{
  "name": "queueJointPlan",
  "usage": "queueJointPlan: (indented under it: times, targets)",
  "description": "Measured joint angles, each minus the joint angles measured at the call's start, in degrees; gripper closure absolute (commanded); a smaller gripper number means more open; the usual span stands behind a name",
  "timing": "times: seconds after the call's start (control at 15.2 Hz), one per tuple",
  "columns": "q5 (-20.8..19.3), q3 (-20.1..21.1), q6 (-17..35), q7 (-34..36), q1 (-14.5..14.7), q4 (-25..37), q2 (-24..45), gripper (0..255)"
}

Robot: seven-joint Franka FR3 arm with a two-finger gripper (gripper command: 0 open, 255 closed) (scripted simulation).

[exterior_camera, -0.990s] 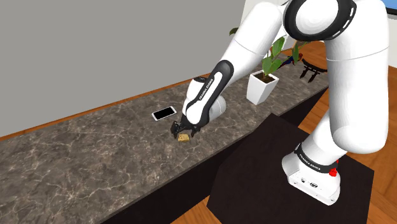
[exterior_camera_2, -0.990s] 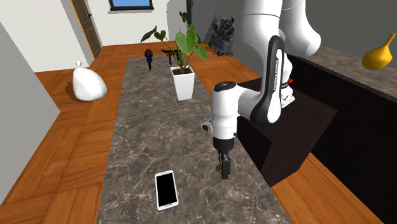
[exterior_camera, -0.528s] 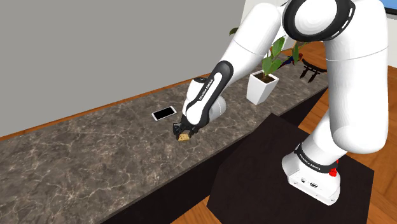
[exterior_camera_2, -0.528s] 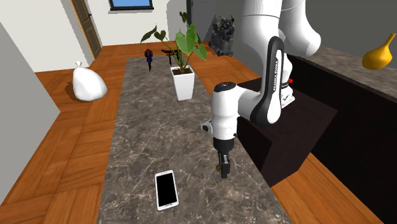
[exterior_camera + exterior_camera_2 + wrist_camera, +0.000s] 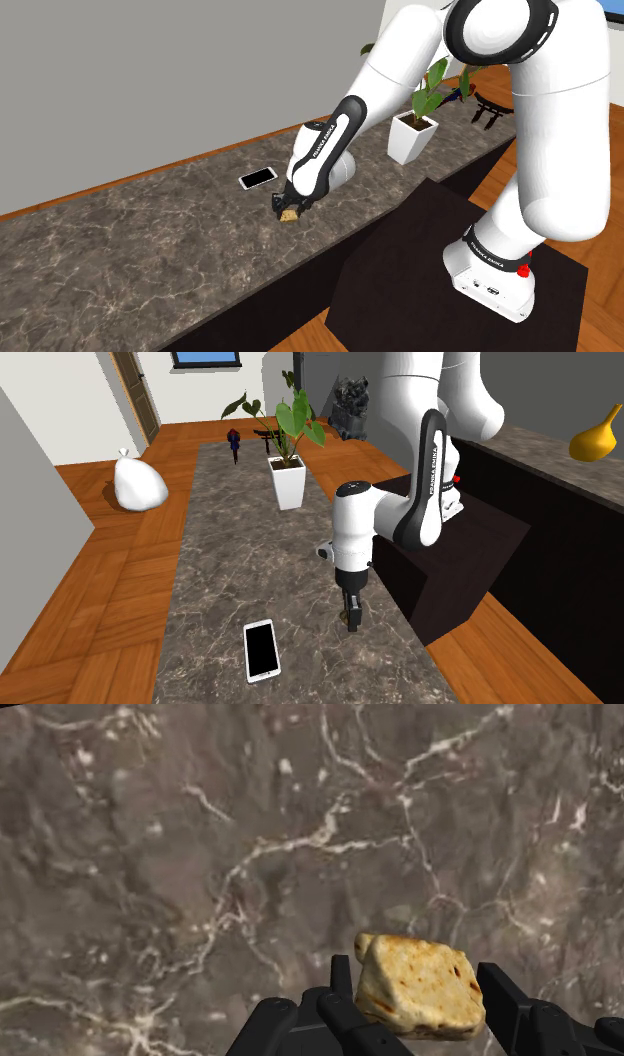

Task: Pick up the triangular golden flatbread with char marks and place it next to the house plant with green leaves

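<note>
flatbread [image 5: 415, 987] clasped in jaws, over counter [image 5: 200, 854]

The long brown stone-look counter [image 5: 150, 250] runs across the shoulder view. The black two-finger gripper [image 5: 287, 208] hangs over the middle of it, down close to the top. The small golden three-cornered flatbread [image 5: 290, 215] is pinched between its fingers. The flat black phone with a white edge [image 5: 258, 178] lies on the counter just behind the gripper, toward the wall. The green leafy house plant in a white pot [image 5: 412, 135] stands on the counter, well off to the shoulder view's right. The dark box stand [image 5: 400, 290] sits in front of the counter.
</note>
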Motion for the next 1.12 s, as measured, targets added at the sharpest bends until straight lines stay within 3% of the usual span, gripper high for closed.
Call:
queueJointPlan:
  times: [1.12]
  targets:
    - [0.0,-0.3,-9.1,2.4,0.1,-3.4,-12.7,255]
